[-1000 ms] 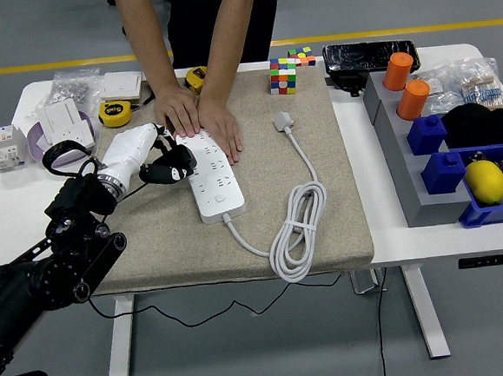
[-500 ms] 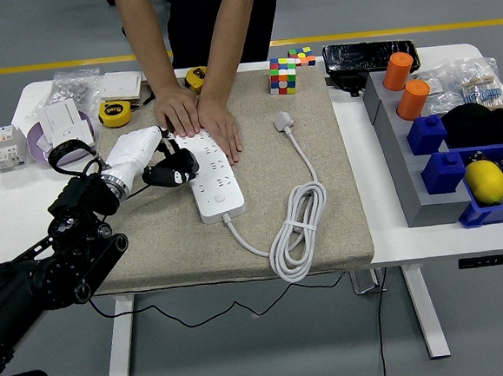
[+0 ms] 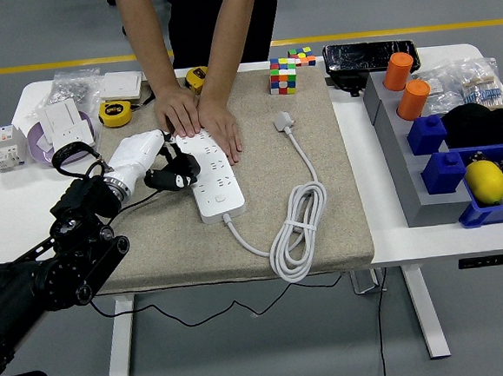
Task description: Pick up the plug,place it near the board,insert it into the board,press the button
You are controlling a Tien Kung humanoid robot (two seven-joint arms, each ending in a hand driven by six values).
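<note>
A white power strip [image 3: 211, 176] lies on the beige mat [image 3: 254, 109], its cord coiled at the front right [image 3: 296, 228]. The white plug [image 3: 283, 121] lies loose on the mat, right of the strip. My left hand [image 3: 173, 170], white with black fingers, rests at the strip's left edge with fingers curled and holding nothing. A person's two hands [image 3: 198, 121] press flat on the strip's far end. My right hand is out of view.
A Rubik's cube [image 3: 283, 76] stands at the mat's back. Yellow tape measures [image 3: 115, 113], white sockets and a breaker sit at the back left. Grey and blue bins [image 3: 444, 147] with orange cups and a lemon stand on the right.
My left hand has shifted slightly right and down along the strip's left edge. The person's hands and the plug have not moved.
</note>
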